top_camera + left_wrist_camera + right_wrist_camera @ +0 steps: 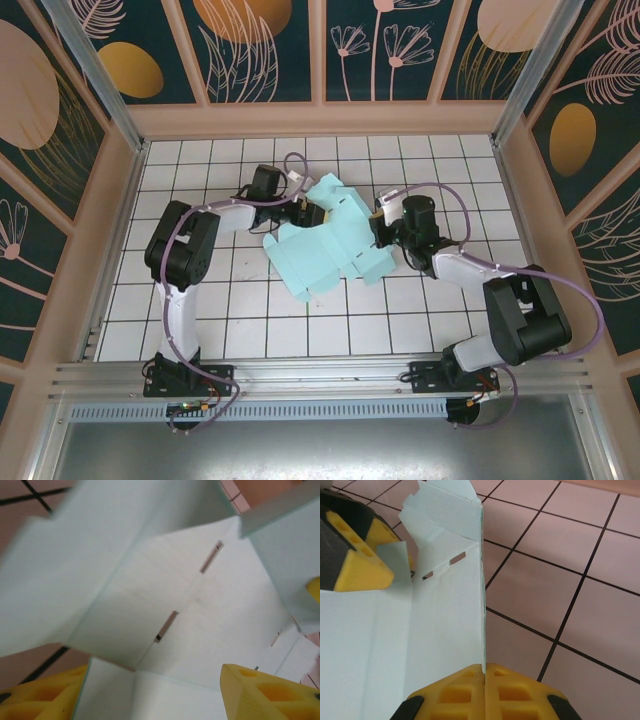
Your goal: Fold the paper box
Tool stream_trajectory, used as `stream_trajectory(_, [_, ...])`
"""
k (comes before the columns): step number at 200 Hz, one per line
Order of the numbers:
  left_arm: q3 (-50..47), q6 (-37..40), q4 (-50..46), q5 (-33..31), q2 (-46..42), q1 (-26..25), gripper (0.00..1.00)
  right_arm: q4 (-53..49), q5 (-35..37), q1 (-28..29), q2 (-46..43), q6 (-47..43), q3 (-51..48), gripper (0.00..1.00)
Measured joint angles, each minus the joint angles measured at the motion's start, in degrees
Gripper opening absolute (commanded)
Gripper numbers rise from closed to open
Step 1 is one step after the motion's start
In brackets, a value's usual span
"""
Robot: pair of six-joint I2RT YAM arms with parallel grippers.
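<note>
- Because the right gripper [484,669] is pinched shut on the edge of a raised side wall, the paper box [335,248] appears to be anchored from the right; that wall stands upright while the rest of the card lies loose.
- The box sits mid-table, slightly toward the far side, between the two grippers. It is only part-formed, with its flaps splayed flat toward the near left.
- The left gripper [155,672] reaches in from the left with its fingers apart, straddling the slotted panel without clamping it. I judge it is placed to press or tuck a flap against the held wall.
- The table [250,320] is a white tile grid with dark lines, matte and flat.
- Peach-framed walls [260,40] printed with dark leaf and flower patterns enclose it, and an aluminium rail [320,375] runs along the near edge.
</note>
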Motion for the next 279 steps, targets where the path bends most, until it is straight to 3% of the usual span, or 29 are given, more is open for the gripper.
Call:
stream_trajectory(27, [0.0, 3.0, -2.7, -2.5, -0.8, -1.9, 0.60, -0.3, 0.7, 0.0, 0.7, 0.0, 0.0, 0.00])
stream_trajectory(68, [-0.2, 6.1, -5.4, -7.9, -1.8, -3.1, 0.46, -1.6, 1.9, 0.0, 1.5, 0.0, 0.1, 0.00])
stream_trajectory(90, [-0.9, 7.1, -6.2, -10.6, -3.7, -3.3, 0.47, -2.8, 2.8, 0.0, 2.5, 0.0, 0.4, 0.00])
stream_trajectory(112, [-1.9, 7.5, -6.1, -12.3, -5.6, -3.7, 0.53, -3.0, 3.2, 0.0, 3.3, -0.1, 1.0, 0.00])
stream_trajectory(173, [-2.8, 7.5, -6.2, -15.1, -6.4, -4.1, 0.55, -3.4, 5.2, 1.1, 3.9, -0.5, 2.3, 0.00])
stream_trajectory(279, [-2.8, 7.6, -9.3, -14.6, -6.5, -4.7, 0.45, -5.4, 7.5, 2.3, 4.8, -0.9, 3.0, 0.00])
